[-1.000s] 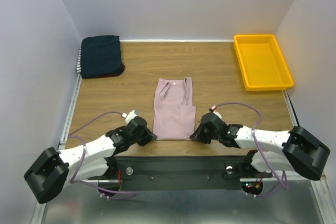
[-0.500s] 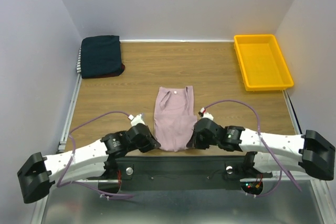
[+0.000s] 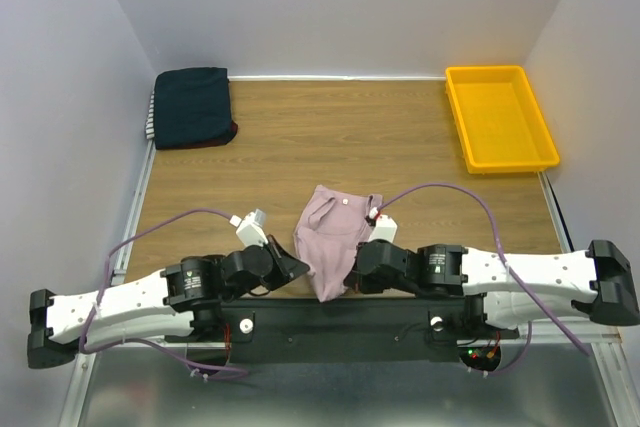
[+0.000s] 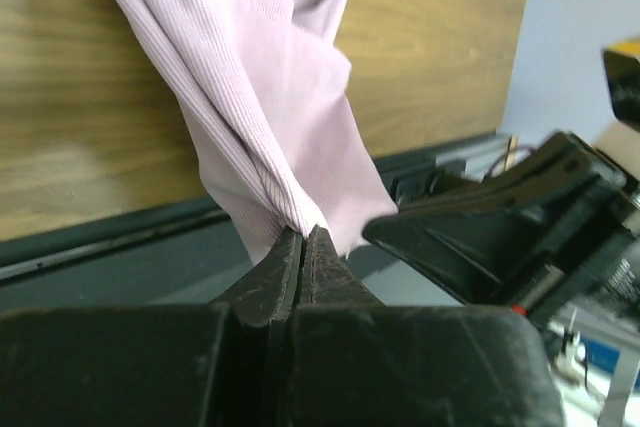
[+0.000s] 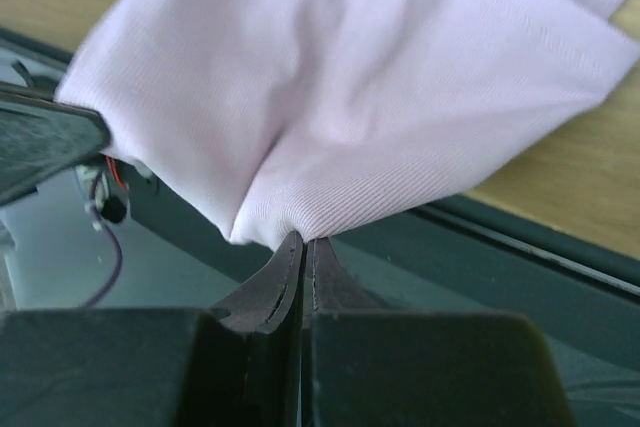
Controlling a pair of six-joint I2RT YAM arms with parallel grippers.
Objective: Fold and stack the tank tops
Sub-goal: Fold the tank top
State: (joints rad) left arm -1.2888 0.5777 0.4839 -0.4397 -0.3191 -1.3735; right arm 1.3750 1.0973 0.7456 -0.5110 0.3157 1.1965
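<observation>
The pale pink tank top (image 3: pixel 332 239) lies bunched near the table's front edge, its near end lifted between both arms. My left gripper (image 3: pixel 296 268) is shut on the hem's left corner, with pink cloth (image 4: pixel 270 117) pinched at its fingertips (image 4: pixel 303 234). Shut on the hem's right corner is my right gripper (image 3: pixel 350 275), where the fabric (image 5: pixel 370 97) rises from the closed tips (image 5: pixel 303 239). At the back left sits the pile of folded tank tops (image 3: pixel 191 106), dark navy on top with a striped edge showing.
A yellow plastic tray (image 3: pixel 499 118) stands at the back right. The dark front rail (image 3: pixel 340 319) runs under both grippers. Purple cables (image 3: pixel 440 190) arc over each arm. White walls close in the table on three sides.
Both grippers have drawn toward each other and back over the front rail, lifting the pink top's hem; the cloth went from flat to bunched and slid nearer. The right gripper closed fully.
</observation>
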